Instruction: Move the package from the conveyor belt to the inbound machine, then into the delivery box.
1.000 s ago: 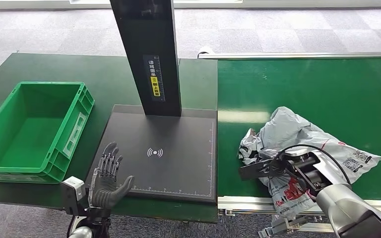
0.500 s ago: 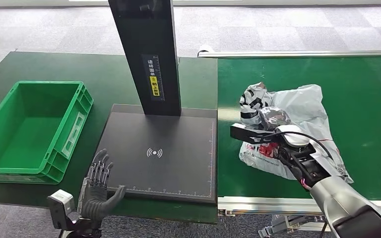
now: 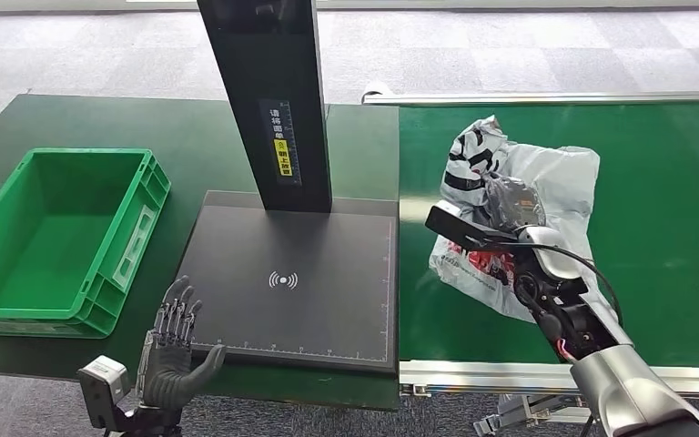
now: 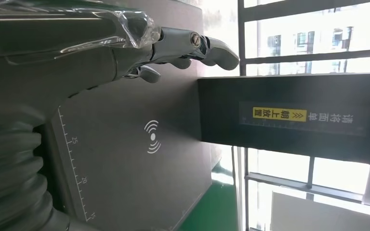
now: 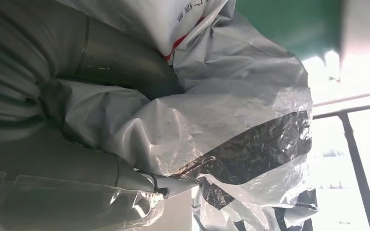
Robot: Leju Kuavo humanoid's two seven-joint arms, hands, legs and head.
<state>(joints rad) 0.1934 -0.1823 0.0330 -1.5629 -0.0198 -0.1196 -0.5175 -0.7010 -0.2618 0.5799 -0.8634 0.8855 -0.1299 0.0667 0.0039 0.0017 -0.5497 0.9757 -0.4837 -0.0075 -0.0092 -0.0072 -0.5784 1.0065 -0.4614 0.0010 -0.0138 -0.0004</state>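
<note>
I see the crumpled grey plastic package (image 3: 546,196), red print, held by my right hand (image 3: 510,205) over the green conveyor belt (image 3: 664,164).

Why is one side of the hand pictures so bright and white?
In both wrist views, daylight through windows washes the picture out; in the right wrist view it glares off the shiny package. The head view is evenly lit, with a soft sheen on the conveyor belt.
</note>
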